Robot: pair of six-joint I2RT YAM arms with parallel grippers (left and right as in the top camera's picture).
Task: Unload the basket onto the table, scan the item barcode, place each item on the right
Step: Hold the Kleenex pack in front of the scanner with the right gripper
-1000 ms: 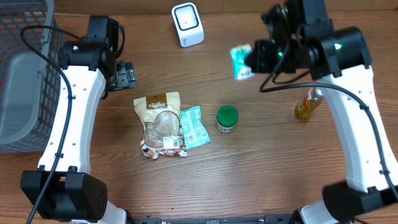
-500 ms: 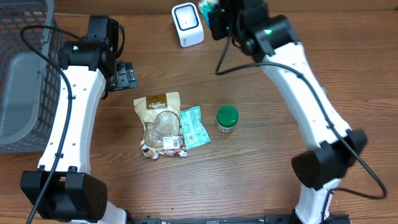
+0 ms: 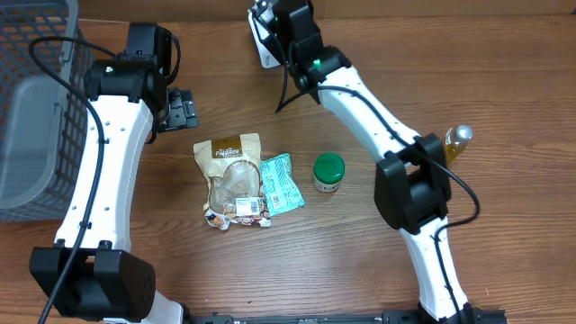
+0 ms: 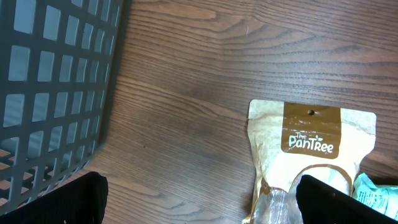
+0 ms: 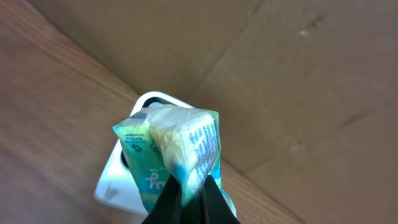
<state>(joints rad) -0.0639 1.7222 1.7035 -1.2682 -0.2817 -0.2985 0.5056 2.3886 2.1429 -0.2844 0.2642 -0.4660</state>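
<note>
**Gripped packet (image 5: 177, 149) presented at scanner (image 5: 115, 183)**

Right gripper (image 5: 189, 202): clamped on lower end of green-and-white packet, held just over white scanner at far edge of table (image 4: 186, 74). Left gripper (image 3: 191, 109): jaws wide apart, nothing between, hovering over bare wood beside grey basket (image 4: 56, 93), near Pantree pouch (image 4: 311, 155).

White arm links (image 3: 108, 153), black joints (image 3: 409, 193), looping black cables (image 3: 475, 205), green status lights (image 3: 317, 63), black fingers (image 4: 56, 199)
</note>
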